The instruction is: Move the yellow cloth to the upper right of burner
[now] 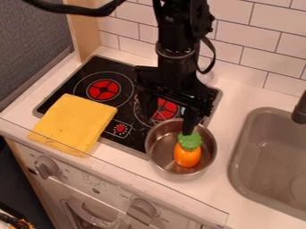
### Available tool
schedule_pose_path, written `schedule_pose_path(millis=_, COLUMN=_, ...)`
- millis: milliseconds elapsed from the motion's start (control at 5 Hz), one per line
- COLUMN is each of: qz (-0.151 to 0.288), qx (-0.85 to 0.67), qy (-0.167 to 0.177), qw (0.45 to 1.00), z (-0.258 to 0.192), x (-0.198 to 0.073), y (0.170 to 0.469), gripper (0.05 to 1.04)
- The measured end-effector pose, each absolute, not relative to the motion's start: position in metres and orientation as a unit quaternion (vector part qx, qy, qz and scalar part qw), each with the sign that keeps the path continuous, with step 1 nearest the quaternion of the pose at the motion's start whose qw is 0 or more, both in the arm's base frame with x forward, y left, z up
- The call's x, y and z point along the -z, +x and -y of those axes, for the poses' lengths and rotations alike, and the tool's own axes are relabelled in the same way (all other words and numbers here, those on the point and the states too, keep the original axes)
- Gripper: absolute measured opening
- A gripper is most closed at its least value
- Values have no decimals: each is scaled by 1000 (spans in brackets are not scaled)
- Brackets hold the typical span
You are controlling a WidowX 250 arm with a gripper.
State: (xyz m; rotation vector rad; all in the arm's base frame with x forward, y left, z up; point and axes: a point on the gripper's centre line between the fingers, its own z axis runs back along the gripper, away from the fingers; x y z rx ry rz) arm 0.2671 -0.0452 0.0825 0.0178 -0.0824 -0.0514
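Fingers apart with nothing clamped between them, the gripper [168, 115] hangs over the right part of the stove [108, 65], one fingertip just above or against the green top of the toy [188, 152] in the pot [156, 154]; which of the two I cannot tell. The cloth [74, 123] lies flat across the stove's near left corner, partly beyond its front edge.

It looks light and soft, folded or thick enough to keep a square outline, so it should bend rather than break and offer good friction. Pinching a flat face would likely slide off; better to come straight down near the middle and gather up a ridge, or take the edge facing the stove's centre. Held at one edge, it would probably droop, so it needs lifting clear of the pot before being lowered at the stove's far right corner.
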Motion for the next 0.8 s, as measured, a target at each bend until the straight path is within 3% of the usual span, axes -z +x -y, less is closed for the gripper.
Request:
schedule_pose_path(millis=200, qz=29, qx=28, qy=10, qw=999, z=43, x=-76, y=264, gripper=1001)
schedule_pose_path(millis=600, qz=26, qx=-52, qy=15, qw=998, z=-54, x=-64, y=225, gripper=1001)
schedule_pose_path(millis=800, qz=47, qx=-74, qy=21, qw=996, z=-90, x=-57, y=215, gripper=1001)
